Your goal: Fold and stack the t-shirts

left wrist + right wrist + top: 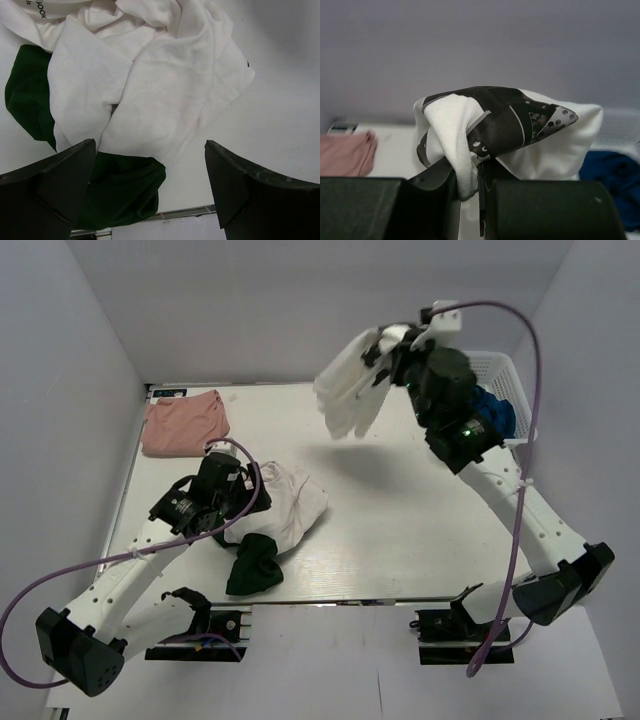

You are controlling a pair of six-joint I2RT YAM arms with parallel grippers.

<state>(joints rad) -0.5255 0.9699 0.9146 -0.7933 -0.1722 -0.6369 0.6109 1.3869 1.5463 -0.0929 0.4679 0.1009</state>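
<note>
Four shirts in view, one looks done.

- pink shirt (183, 425): flat and folded at the far left corner of the table (400, 530). I'd call it the base of the stack. Nothing is on it yet.
- white shirt with a dark print (535, 135): bunched up and lifted clear of the table toward the far right. The right gripper (481, 177) has it, jaws nearly together, pinching a fold of the cloth. Not folded.
- white shirt with green sleeves (290, 502): crumpled heap on the near left of the table, one green sleeve trailing toward the near edge. The left gripper (150, 145) hangs just over it, jaws spread wide, nothing in them. Not folded.
- blue shirt (495, 415): bunched in the basket (497, 365) at the far right, partly hidden behind the right arm. Not folded.

Progress, as a judgement: about a quarter. One is folded; three are left to fold, and all of the stacking.

Count:
- 4 shirts: 1 pink, 1 blue, 2 white-bodied
- 1 basket
- 2 grippers: one loaded, one free
</note>
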